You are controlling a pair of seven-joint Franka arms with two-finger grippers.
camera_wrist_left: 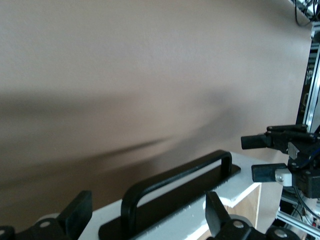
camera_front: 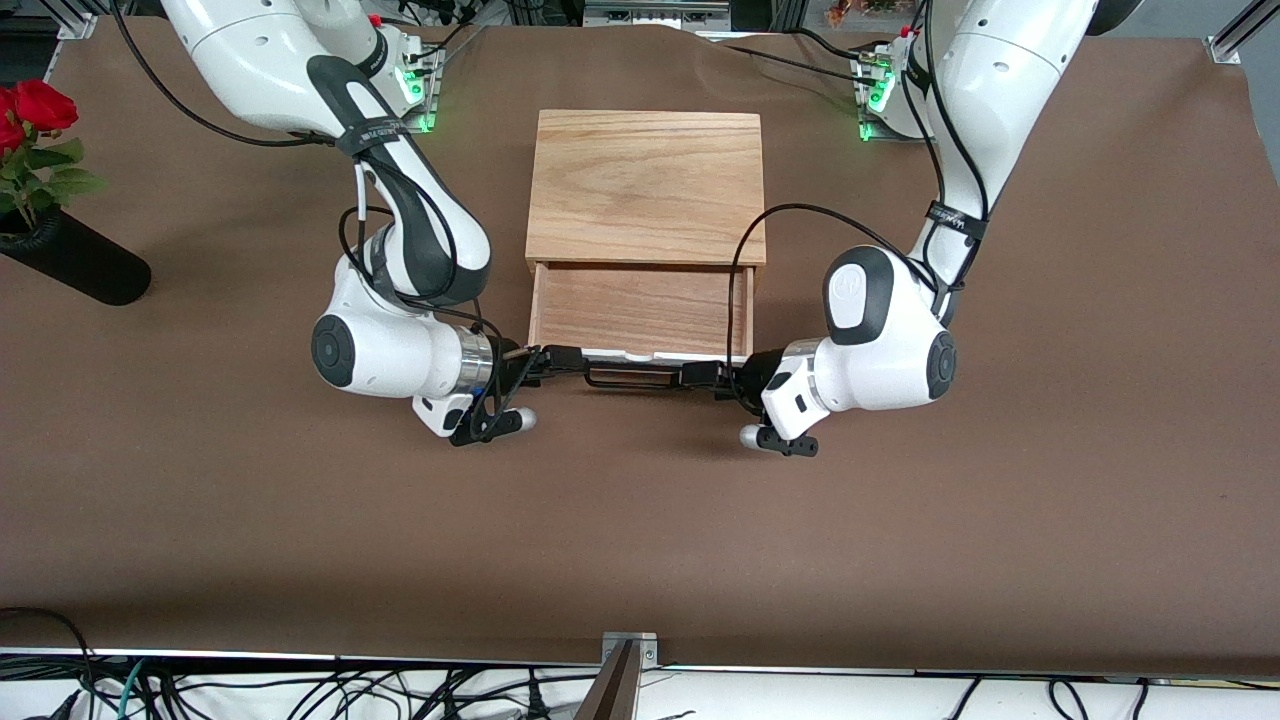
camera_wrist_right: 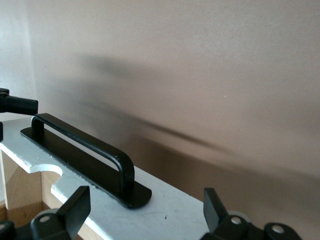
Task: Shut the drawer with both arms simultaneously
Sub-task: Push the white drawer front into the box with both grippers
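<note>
The drawer [camera_front: 640, 310] stands pulled out of its wooden box [camera_front: 645, 185] toward the front camera, with its white front panel [camera_front: 620, 354] and black handle [camera_front: 630, 378] nearest the camera. My right gripper [camera_front: 557, 362] is open at the panel's end toward the right arm. In the right wrist view [camera_wrist_right: 144, 207] the panel [camera_wrist_right: 170, 210] lies between its fingers [camera_wrist_right: 75, 205], beside the handle [camera_wrist_right: 85, 145]. My left gripper [camera_front: 705, 375] is open at the panel's other end. In the left wrist view [camera_wrist_left: 146, 215] the handle [camera_wrist_left: 175, 185] and panel [camera_wrist_left: 200, 220] lie between its fingers [camera_wrist_left: 215, 212].
A black vase [camera_front: 70, 260] with red roses [camera_front: 35, 110] lies at the right arm's end of the table. The brown tabletop [camera_front: 640, 520] stretches from the drawer's front to the table's near edge, where a metal bracket [camera_front: 625, 650] sits.
</note>
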